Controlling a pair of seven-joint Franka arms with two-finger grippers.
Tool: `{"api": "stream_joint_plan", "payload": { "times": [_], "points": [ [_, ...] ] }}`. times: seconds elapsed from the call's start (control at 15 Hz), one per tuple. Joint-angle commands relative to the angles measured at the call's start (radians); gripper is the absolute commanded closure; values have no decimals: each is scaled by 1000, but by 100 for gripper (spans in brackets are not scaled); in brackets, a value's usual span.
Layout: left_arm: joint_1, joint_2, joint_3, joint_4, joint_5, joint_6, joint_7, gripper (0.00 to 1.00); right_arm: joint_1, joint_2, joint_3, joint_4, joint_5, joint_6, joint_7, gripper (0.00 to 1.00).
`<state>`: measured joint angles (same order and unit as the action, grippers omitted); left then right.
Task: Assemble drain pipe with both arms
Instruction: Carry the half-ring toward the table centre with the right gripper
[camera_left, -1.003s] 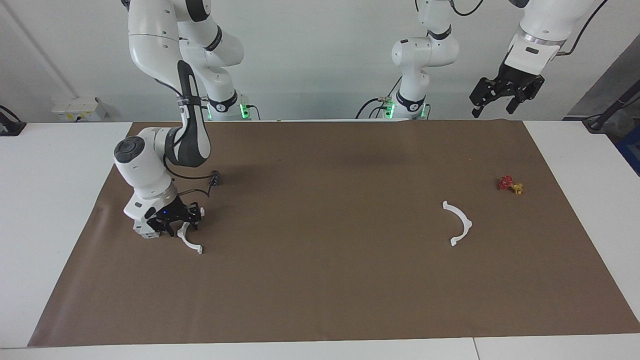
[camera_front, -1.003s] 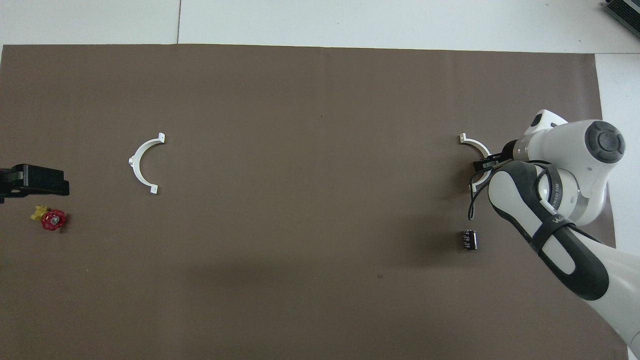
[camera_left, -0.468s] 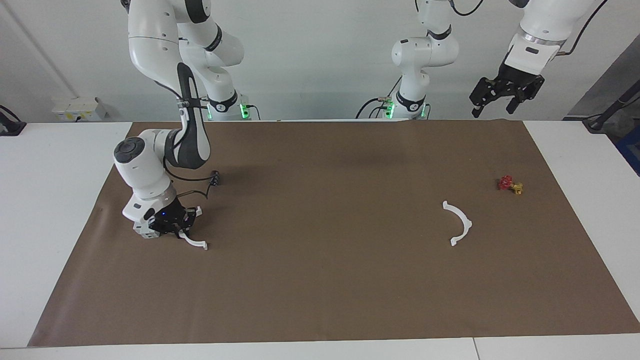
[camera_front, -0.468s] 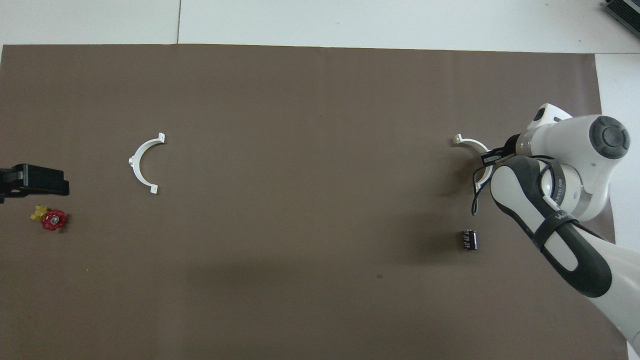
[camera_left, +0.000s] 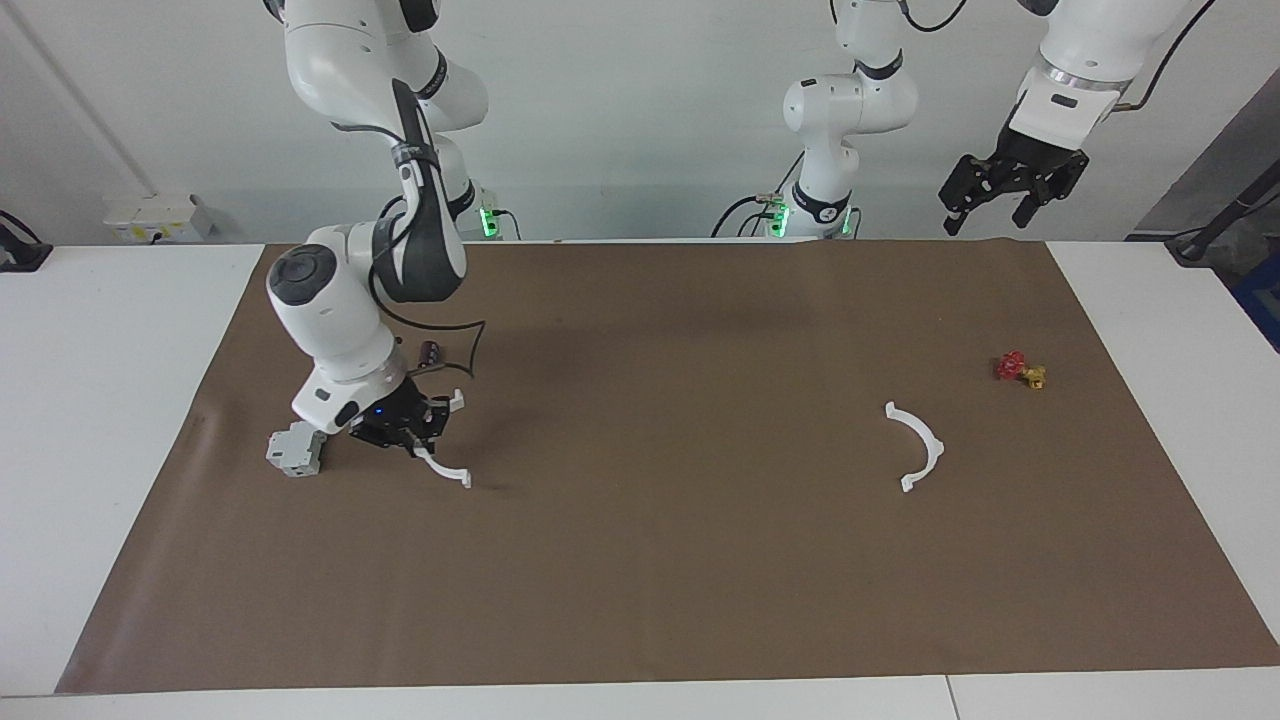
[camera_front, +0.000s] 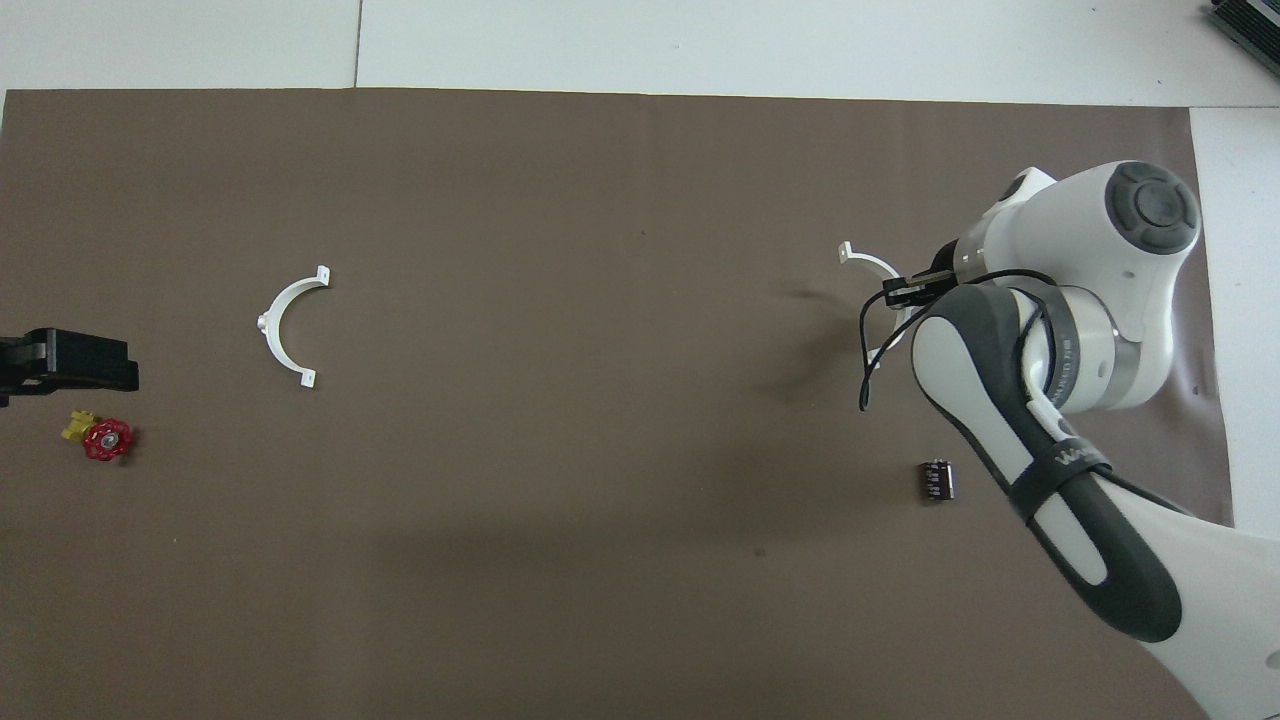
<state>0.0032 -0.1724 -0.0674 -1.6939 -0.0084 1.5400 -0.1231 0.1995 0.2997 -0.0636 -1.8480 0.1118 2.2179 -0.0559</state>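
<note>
At the left of the facing view, the right gripper (camera_left: 408, 432) is pinching one half-ring (camera_left: 443, 468) and lifting it off the brown mat (camera_left: 640, 560). The other half-ring (camera_left: 918, 447) is lying at the right — the left gripper (camera_left: 1010, 195) is waiting up high, fingers spread. Next, I think, the held piece needs carrying across to meet its twin.

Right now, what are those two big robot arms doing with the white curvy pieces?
They are putting together a ring from two white halves. The right gripper has pinched one half-ring and holds it tilted, just above the brown mat, beside a pale grey block. The other half-ring lies flat on the mat toward the left arm's end of the table, near a small red-and-yellow piece. The left gripper waits high up over that end, holding nothing.
</note>
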Motion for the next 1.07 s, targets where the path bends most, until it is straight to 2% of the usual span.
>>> {"api": "stream_joint_plan", "payload": {
  "times": [0.0,0.2,0.47,0.8,1.0],
  "points": [
    [-11,-7,9,0,-13,6,7,0,102,-1,-1,9,-32,-15,216,100],
    [-11,-7,9,-1,-13,8,7,0,217,9,-1,4,-34,12,420,100],
    [-11,-9,9,-6,-13,8,8,0,325,44,-1,-7,-66,49,504,100],
    [-11,-9,9,-6,-13,8,8,0,396,110,-1,-7,-84,153,660,100],
    [-9,-9,9,-6,-13,8,8,0,417,128,-1,-7,-84,184,685,100]
  ]
}}
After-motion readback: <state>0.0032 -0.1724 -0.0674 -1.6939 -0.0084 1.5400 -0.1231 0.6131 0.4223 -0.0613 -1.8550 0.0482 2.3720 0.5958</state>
